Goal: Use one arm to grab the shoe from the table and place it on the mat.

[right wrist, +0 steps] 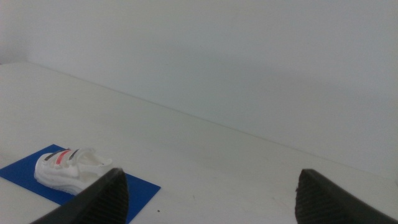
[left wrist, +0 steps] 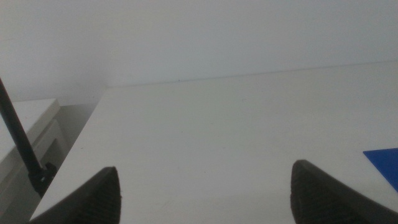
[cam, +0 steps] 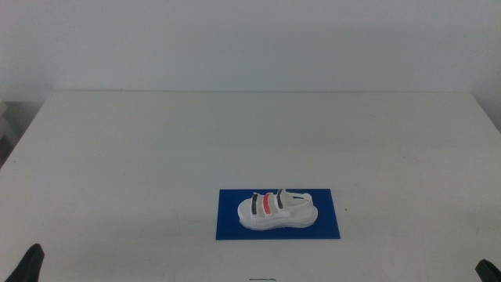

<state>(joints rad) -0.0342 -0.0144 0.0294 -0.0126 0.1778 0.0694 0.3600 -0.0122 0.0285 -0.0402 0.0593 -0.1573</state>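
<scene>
Shoe: we see the white shoe (cam: 277, 210) lying on its sole on the mat, at about 6 o'clock on the worktop in the middle view. Its black and red straps face up, and its length runs along the mat's long side. No pincer touches it.

Mat: the dark-blue mat (cam: 228, 227) lies flat on the worktop, near the front edge and just right of centre. Blue shows all round the shoe, widest at the 3 o'clock end. We also see one corner of it in the left wrist view (left wrist: 384, 160).

Worktop: the white worktop (cam: 235, 133) fills most of the middle view; we see a tiny dark speck on it just off the mat's 3 o'clock edge.

Left pincer: we find the left pincer (cam: 31, 265) at about 8 o'clock, at the bottom edge of the middle view, well apart from the shoe. In its wrist view the two dark jaws stand wide apart with bare worktop between them (left wrist: 205, 193); it holds nothing.

Right pincer: the right pincer (cam: 487, 270) sits at about 4 o'clock, at the bottom edge, also well apart from the shoe. Its jaws are spread wide and hold nothing (right wrist: 211, 196); the shoe (right wrist: 67, 168) on the mat (right wrist: 140, 190) shows beyond one jaw.
</scene>
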